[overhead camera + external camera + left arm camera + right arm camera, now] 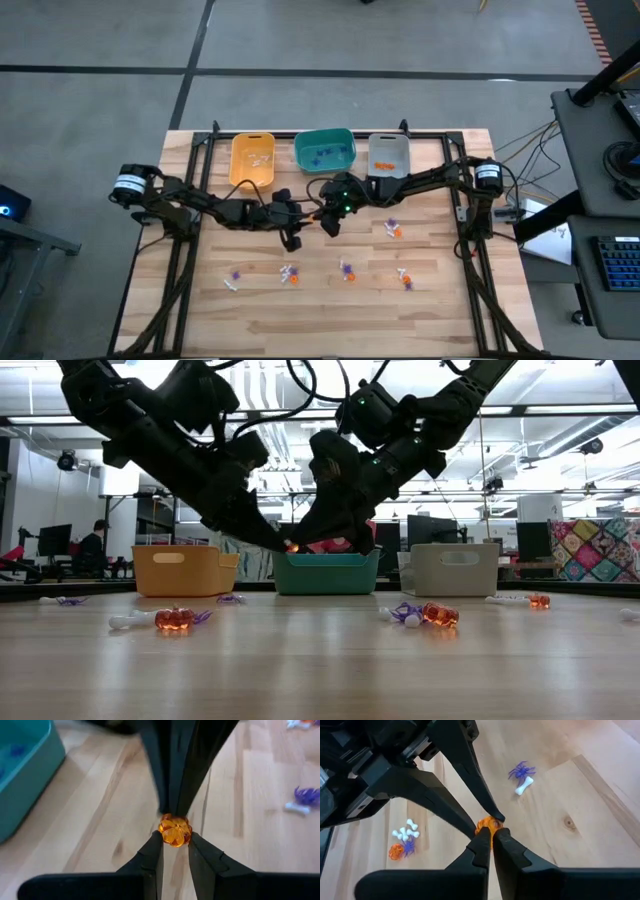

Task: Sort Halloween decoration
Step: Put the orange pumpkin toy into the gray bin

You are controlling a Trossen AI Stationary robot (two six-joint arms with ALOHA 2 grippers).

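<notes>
On the wooden table point(330, 310), the yellow bin point(251, 158), teal bin point(324, 149) and grey bin point(388, 153) line the far edge. In front of the teal bin, the left gripper point(175, 849) and right gripper point(491, 841) meet above the table, both pinched onto one orange pumpkin trinket point(175, 830). Other trinkets point(290, 274) lie scattered nearer the front.
</notes>
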